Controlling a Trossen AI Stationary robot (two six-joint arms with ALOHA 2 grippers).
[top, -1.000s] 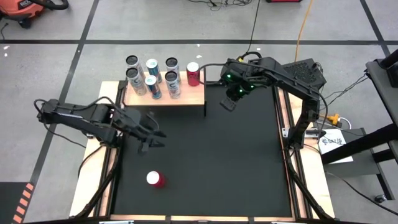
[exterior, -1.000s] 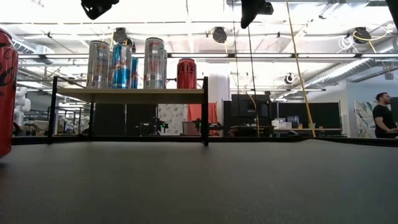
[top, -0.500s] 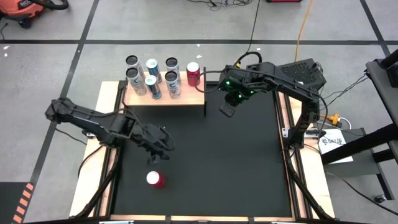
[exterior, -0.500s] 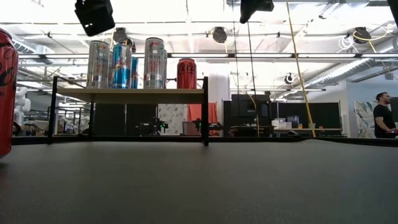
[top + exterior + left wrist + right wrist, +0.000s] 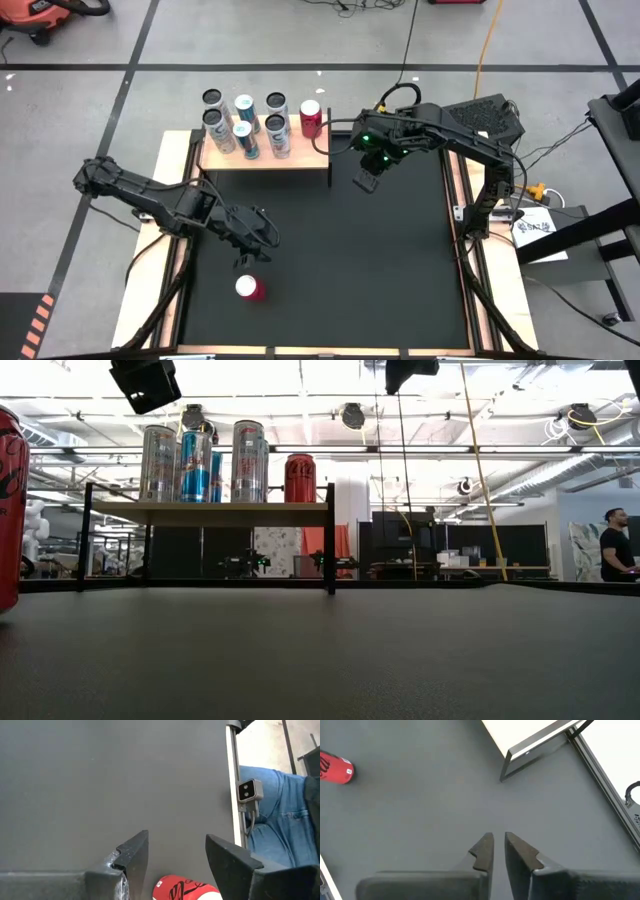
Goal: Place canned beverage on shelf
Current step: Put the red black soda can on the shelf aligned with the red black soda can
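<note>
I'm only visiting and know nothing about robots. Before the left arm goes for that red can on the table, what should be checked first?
1. Red can standing upright on the table: ok.
2. Left tool open wide enough for the can: ok, its fingers stand apart.
3. Left tool lined up over the can: cannot tell; the left wrist view shows only the can's top edge, between the fingers.
4. Free place on the shelf: ok, the front right corner is bare.
5. Right tool clear of the route: ok, it is shut and hovers by the shelf's right end, far from the can.
</note>
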